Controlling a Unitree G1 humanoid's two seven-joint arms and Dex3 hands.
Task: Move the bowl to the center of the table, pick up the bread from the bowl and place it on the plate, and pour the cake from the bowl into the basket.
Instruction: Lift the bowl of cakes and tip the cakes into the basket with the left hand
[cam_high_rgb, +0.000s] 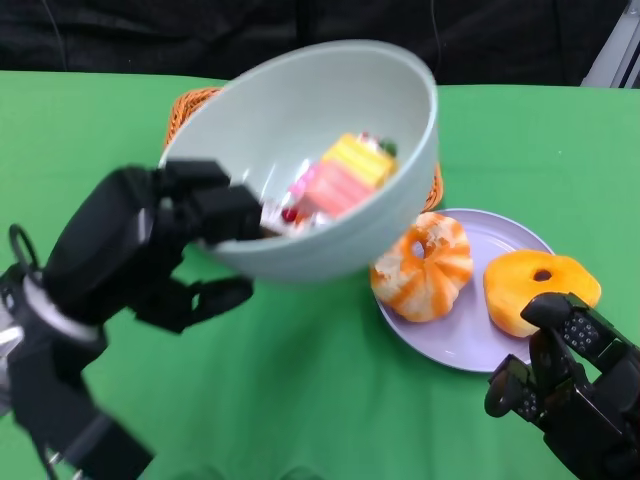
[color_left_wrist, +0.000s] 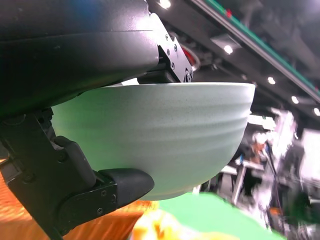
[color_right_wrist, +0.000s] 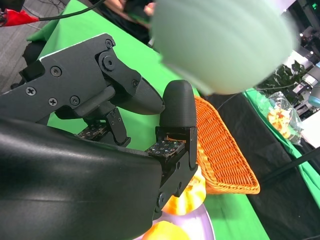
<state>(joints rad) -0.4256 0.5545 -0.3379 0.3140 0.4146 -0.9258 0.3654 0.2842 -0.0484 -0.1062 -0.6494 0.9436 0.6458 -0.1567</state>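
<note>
Left hand (cam_high_rgb: 165, 235) grips the pale green bowl (cam_high_rgb: 310, 160) by its near rim, fingers over the edge and thumb under the outside wall, pinching the wall. Bowl is lifted off the green tabletop (cam_high_rgb: 300, 390) and tilted, mouth toward the camera, over the orange basket (cam_high_rgb: 195, 100) at the far edge. Cake (cam_high_rgb: 345, 175), pink and yellow, lies inside the bowl against the lower wall. Lilac plate (cam_high_rgb: 455, 350) sits toward the right edge, with a striped bread ring (cam_high_rgb: 425, 265) and an orange bread ring (cam_high_rgb: 535, 285) on it. Right hand (cam_high_rgb: 565, 375) is near the front right corner, just beside the plate, fingers apart, holding nothing.
</note>
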